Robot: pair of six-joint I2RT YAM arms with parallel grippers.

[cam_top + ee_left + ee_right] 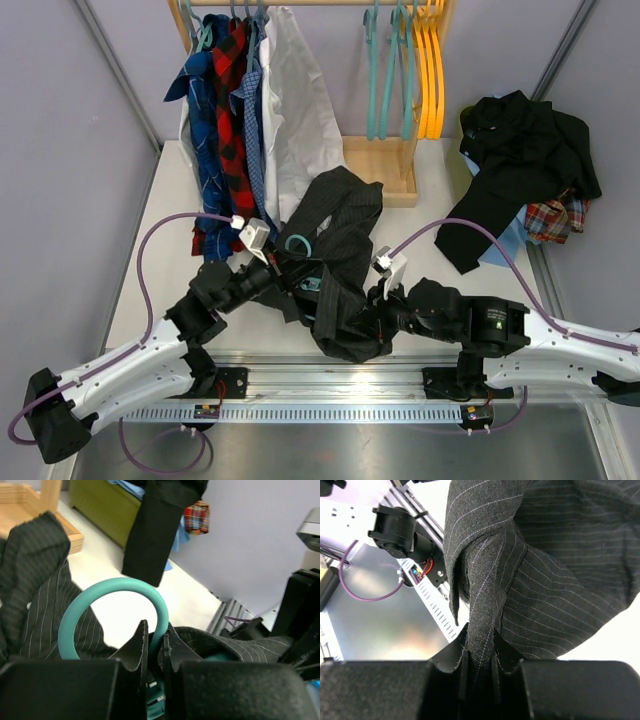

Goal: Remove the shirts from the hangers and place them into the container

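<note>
Your left gripper (156,632) is clenched on the hanger (117,583) by its hook, and your right gripper (481,642) pinches the shirt (560,555). The container (97,507) lies rightward, nearer your right arm.

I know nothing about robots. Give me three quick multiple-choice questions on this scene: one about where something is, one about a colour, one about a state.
1. Where does the black shirt lie?
A) hung on the rail
B) flat on the table
C) draped over the green bin

2. What colour is the hanger in the left end effector?
A) teal
B) orange
C) white

3. The right end effector is:
A) open and empty
B) shut on the dark grey shirt
C) shut on a hanger

Answers: C, its sleeve hangs over the bin's rim. A, a teal hook sticks out of it. B, pinstriped cloth is pinched in it.
</note>
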